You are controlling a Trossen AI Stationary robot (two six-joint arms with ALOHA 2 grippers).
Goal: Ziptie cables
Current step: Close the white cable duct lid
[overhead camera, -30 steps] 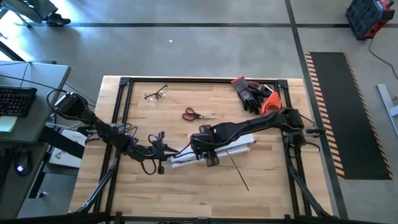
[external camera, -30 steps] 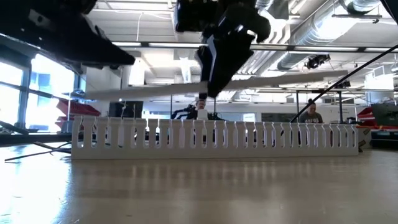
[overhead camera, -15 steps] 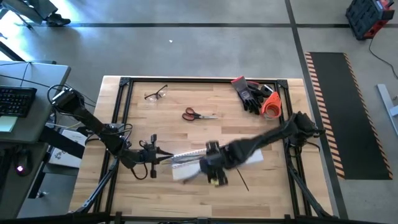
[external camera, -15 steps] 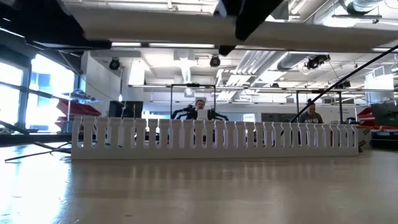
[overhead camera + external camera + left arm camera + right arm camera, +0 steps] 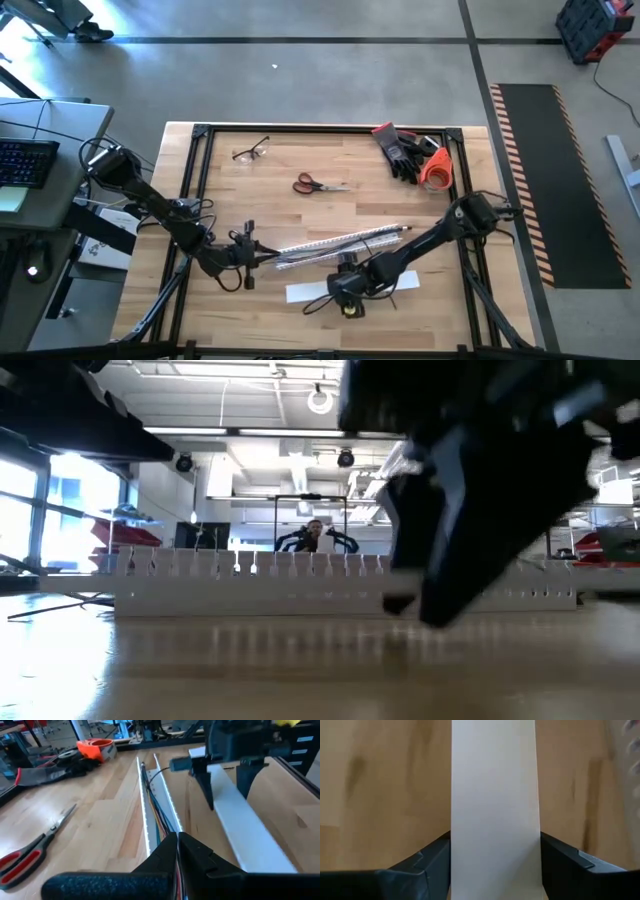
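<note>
Left claw (image 5: 250, 254) is shut at the near end of the thin coloured cables (image 5: 159, 822), which run lengthwise away inside the white slotted plastic duct (image 5: 335, 247). Right claw (image 5: 345, 297) clamps the flat white cover strip (image 5: 305, 292) on the tabletop (image 5: 300, 150), parallel just beside.

Both arms are dark, nearly black, built of slim tubular links joined by thicker rounded joints, with loose black cables looping along the left arm near its wrist. The left gripper (image 5: 262, 257) has two matte black fingers (image 5: 200, 857) tapering to narrow tips. The right gripper (image 5: 350, 291) carries a boxy black body, a small yellow marking, and broad, flat-faced black fingers (image 5: 427, 865).
</note>
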